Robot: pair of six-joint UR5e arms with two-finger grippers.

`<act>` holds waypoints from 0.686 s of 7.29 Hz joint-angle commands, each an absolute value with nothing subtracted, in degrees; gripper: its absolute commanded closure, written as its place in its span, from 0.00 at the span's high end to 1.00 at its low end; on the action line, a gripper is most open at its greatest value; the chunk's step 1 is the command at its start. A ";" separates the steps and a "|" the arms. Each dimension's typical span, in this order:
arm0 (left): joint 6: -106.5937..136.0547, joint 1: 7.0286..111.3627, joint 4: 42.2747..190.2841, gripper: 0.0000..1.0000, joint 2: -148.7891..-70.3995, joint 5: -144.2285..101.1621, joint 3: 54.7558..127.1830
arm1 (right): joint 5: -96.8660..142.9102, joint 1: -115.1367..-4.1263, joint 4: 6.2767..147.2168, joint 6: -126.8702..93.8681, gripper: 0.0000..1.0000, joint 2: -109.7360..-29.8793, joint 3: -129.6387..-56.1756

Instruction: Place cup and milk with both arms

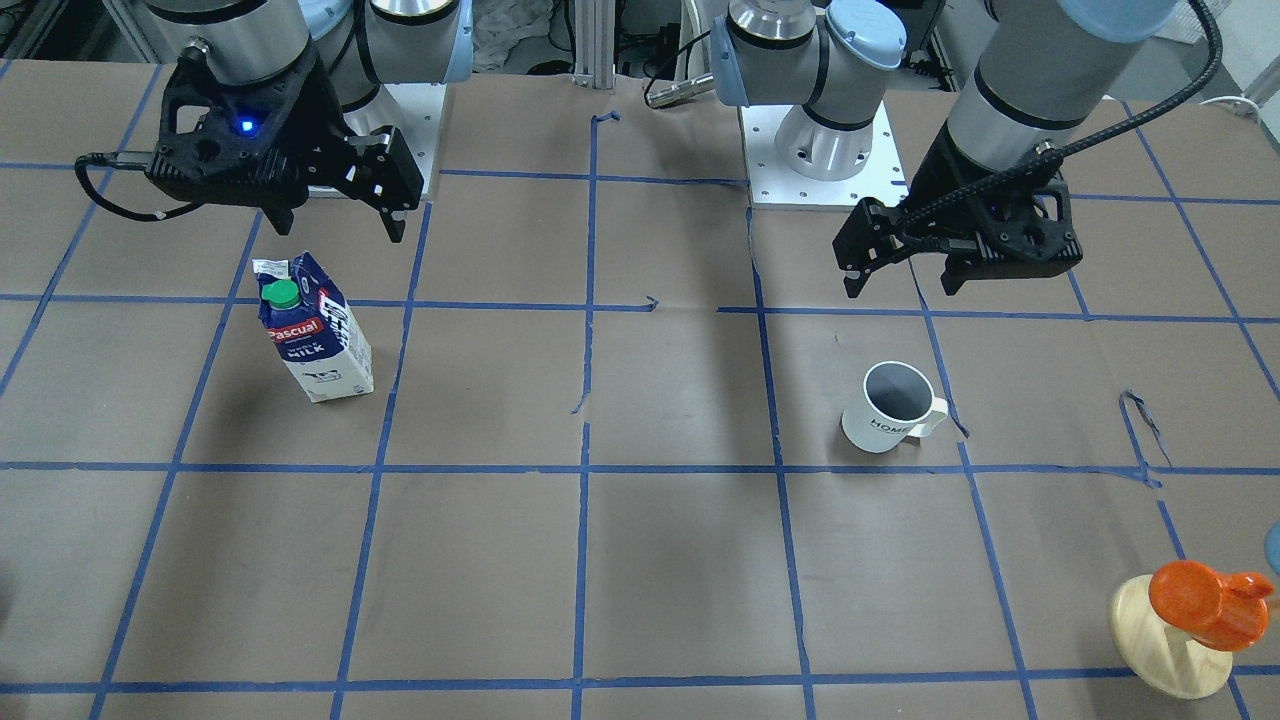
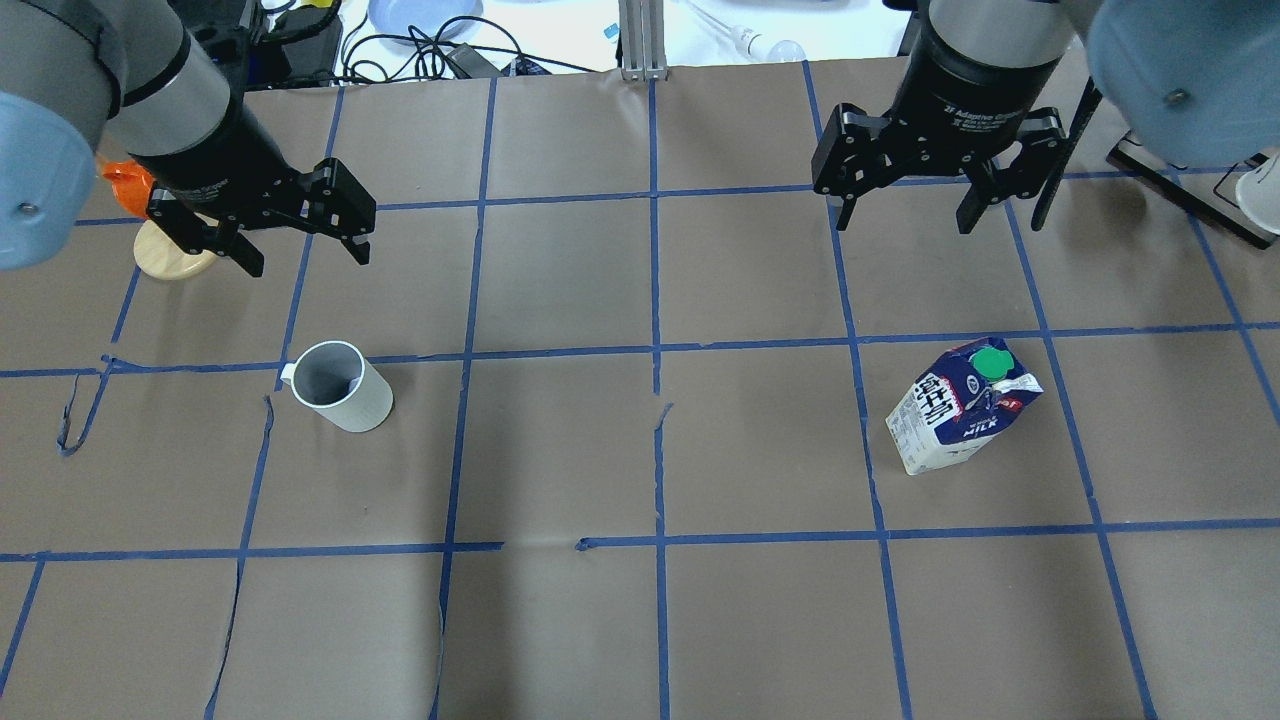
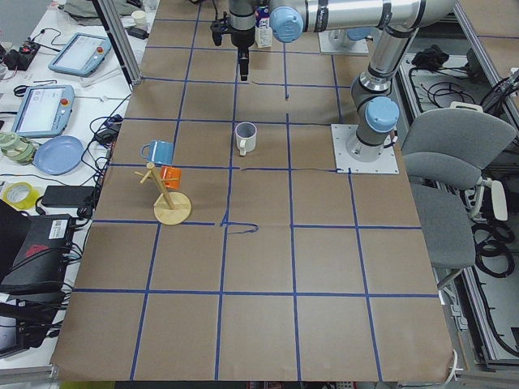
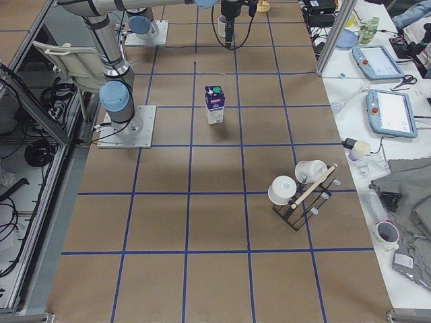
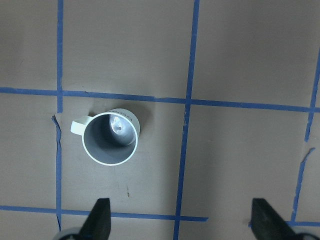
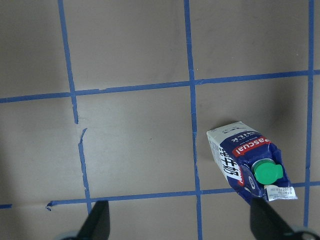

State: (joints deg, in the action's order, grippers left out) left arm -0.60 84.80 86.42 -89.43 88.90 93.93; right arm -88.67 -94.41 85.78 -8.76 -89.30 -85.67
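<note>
The white cup [image 2: 340, 385] stands upright on the brown paper, handle to the overhead view's left; it also shows in the front view [image 1: 890, 408] and the left wrist view [image 5: 110, 138]. My left gripper [image 2: 308, 260] hangs open and empty above the table just beyond the cup, also seen in the front view [image 1: 900, 285]. The blue and white milk carton [image 2: 962, 405] with a green cap stands upright, also in the front view [image 1: 315, 335] and the right wrist view [image 6: 247, 160]. My right gripper [image 2: 905, 222] is open and empty, raised beyond the carton and a little toward the centre.
A pale wooden stand with an orange cup [image 1: 1195, 610] stands beyond my left arm [image 2: 165, 250]. A black rack with white cups [image 4: 300, 192] stands on the table's right part. The arms' white base plates [image 1: 825, 150] sit at the robot's edge. Blue tape lines grid the paper.
</note>
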 commanded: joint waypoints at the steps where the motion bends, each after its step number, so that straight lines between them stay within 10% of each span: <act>1: -0.53 84.20 86.22 1.00 -89.73 89.03 93.96 | -88.68 -94.48 85.78 -8.70 1.00 -89.30 -85.61; 5: 2.90 75.94 80.99 1.00 -92.88 95.45 98.34 | -88.77 -93.52 86.22 -6.08 1.00 -89.12 -85.96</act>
